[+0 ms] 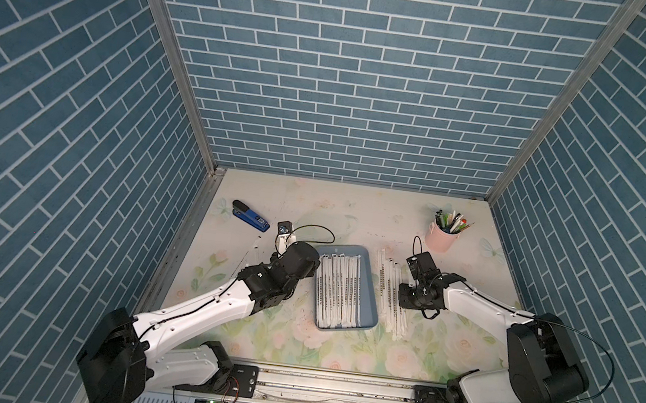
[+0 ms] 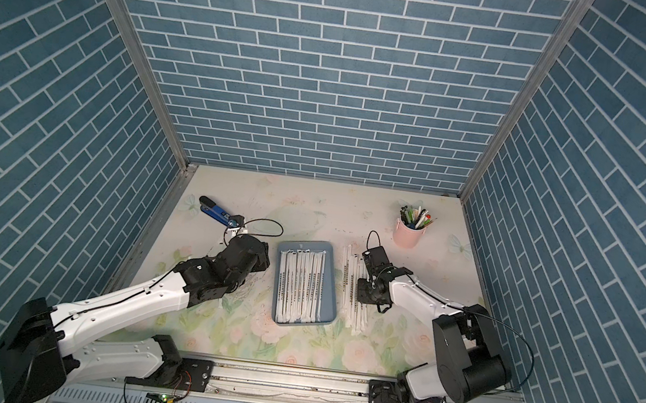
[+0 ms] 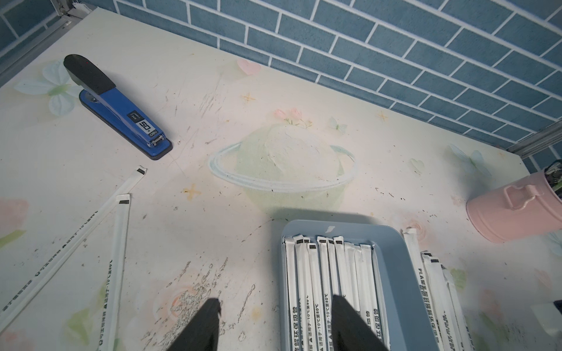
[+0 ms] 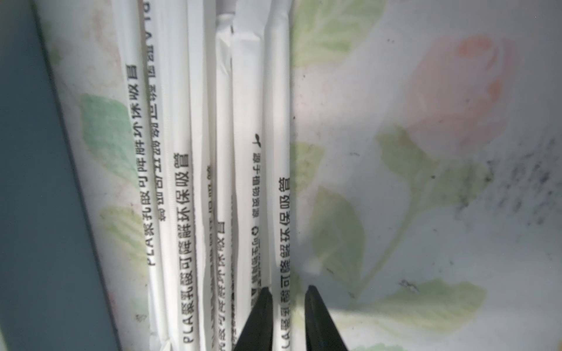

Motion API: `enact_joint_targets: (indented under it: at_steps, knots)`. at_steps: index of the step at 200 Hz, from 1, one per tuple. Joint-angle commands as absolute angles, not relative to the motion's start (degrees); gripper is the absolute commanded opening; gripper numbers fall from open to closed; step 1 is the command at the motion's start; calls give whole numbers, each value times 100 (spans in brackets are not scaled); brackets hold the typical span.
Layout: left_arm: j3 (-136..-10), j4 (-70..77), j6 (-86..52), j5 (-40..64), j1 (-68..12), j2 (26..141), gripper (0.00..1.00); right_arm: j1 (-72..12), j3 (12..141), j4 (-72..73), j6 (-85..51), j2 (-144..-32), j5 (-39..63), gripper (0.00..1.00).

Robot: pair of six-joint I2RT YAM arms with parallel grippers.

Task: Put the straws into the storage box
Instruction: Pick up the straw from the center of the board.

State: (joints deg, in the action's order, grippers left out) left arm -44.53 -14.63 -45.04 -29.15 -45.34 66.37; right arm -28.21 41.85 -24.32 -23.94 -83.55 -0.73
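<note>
We look down on a floral table (image 1: 353,214) with the storage box (image 1: 367,296) at its middle, and straws (image 1: 337,292) lie lengthwise, side by side, over most of its floor. More wrapped straws lie outside it: a loose pile (image 1: 389,298) just beside the box on the right arm's side, and two strays (image 3: 120,243) on the left arm's side. The left gripper (image 3: 275,299) hovers over the box's edge, its jaws well apart and empty. The right gripper (image 4: 287,288) sits low on the pile, its jaws drawn narrow around the outermost straw (image 4: 281,152). We cannot tell whether they pinch it. We judge that a pick from this pile is in hand. The next move calls for a firm squeeze and a level lift clear of the neighbouring straws. Then comes a short carry over the low rim to the bare strip inside.
</note>
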Motion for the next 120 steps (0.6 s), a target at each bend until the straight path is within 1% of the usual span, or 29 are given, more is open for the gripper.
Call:
enact_joint_targets:
  at_steps: [1, 30, 60, 83, 120]
  knots:
    - [-4385, -1403, -4411, -2874, -4513, 6688, 61, -2786, 4094, -2330, -2282, -8487, -161, 20]
    - [-4376, -1362, -4396, -2841, -4518, 6712, 61, -2681, 3957, -2184, -2268, -8594, -136, 15]
    - [-4517, -1505, -4378, -2865, -4517, 6879, 61, -2657, 3961, -2267, -2268, -8512, -171, 6]
    - [-4613, -1583, -4359, -2873, -4518, 6978, 61, -2654, 4190, -2619, -2229, -8253, -408, 4]
    - [-4691, -1661, -4413, -2931, -4513, 7115, 60, -2663, 4629, -3158, -2151, -7928, -591, 3]
